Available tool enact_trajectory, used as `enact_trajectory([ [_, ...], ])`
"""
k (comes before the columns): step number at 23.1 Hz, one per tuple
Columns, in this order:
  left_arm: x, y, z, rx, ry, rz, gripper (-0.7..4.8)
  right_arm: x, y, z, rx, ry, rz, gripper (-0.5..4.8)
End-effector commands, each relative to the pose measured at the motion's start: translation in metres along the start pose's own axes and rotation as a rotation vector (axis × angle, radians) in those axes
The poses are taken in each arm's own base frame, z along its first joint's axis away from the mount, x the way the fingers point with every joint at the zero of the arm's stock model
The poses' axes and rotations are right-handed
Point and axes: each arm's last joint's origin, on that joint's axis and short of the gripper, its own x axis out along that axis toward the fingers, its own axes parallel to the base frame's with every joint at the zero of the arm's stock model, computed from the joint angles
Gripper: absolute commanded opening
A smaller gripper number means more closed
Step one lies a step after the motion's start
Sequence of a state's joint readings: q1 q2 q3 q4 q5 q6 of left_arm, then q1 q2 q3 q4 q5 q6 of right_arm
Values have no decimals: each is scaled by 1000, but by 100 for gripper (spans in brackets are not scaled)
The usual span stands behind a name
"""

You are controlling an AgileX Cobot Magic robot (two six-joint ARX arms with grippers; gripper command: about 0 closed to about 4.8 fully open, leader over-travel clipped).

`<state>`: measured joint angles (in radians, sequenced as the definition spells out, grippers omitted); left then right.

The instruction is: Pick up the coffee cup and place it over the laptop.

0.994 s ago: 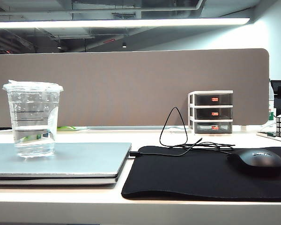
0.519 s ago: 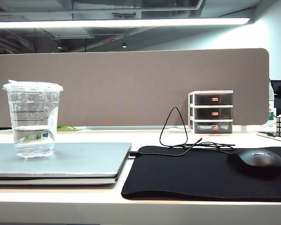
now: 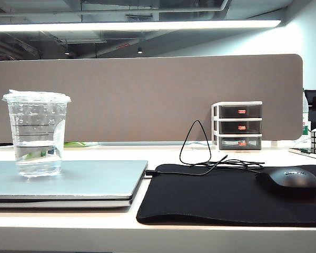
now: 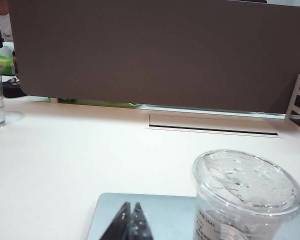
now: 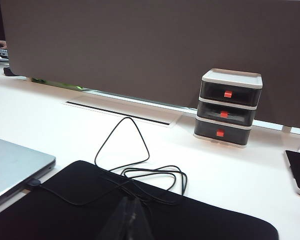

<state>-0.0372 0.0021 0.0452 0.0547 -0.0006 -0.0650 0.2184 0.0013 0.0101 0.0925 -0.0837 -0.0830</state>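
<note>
The cup point(image 3: 37, 133) stands upright on the laptop point(image 3: 89, 182), near the lid's middle, so the placing looks done. In the left wrist view the cup point(image 4: 246, 195) sits just beside the left claw point(image 4: 131, 220), whose tips are pressed together and hold nothing; the claw hangs over the laptop point(image 4: 165, 215) near its far edge. The right claw point(image 5: 128, 217), also pinched shut and empty, hangs over the mouse pad point(image 5: 90, 210), well apart from the cup. The left arm is nearer.
</note>
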Motion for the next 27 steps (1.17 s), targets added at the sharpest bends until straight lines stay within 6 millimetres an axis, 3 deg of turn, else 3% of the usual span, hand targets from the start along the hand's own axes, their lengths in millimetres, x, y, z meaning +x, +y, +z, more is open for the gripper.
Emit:
enact_trajectory([
  [1,0,0,1,-2,-7,-3,-5,0,-5,-3,-2,8,-35,-3],
  [7,0,0,1,-2,-8,-3,-5,-4,-20,-4,59,12,-132,-3],
  [15,0,0,1,-2,-8,-3,-5,-5,-24,-6,71,28,-262,-3],
  [27,0,0,1,-2,-7,-3,-5,-4,-23,-6,72,30,-209,-1],
])
